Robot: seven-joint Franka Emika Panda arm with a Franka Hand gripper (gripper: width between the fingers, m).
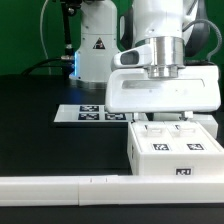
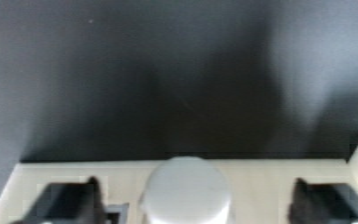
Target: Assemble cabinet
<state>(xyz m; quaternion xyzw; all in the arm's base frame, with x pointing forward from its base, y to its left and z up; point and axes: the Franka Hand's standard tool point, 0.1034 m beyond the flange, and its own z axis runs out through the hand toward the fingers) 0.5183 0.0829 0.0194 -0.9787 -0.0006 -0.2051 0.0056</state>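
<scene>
The cabinet box [image 1: 170, 145] sits on the black desk [image 1: 35, 125], its top face showing two panels side by side with square black-and-white tags. Just behind and above the box in the exterior view is a second wide, white cabinet part [image 1: 165, 92]; I cannot tell whether it rests on the desk or hangs clear of it. The claw [image 1: 160, 70] comes down at a tilt onto the top middle of that part, directly over the box.

In the wrist view the claw [image 2: 197, 203] has its dark fingers [image 2: 60, 203] spread wide, with the pale surface of the cabinet part [image 2: 256, 178] and a rounded white knob [image 2: 185, 190] between them. Whether the fingers actually press on anything cannot be made out.

The marker board [image 1: 90, 113] lies flat to the exterior view's left of the box, a little behind it. The long white rail [image 1: 60, 188] runs in front of the box.
</scene>
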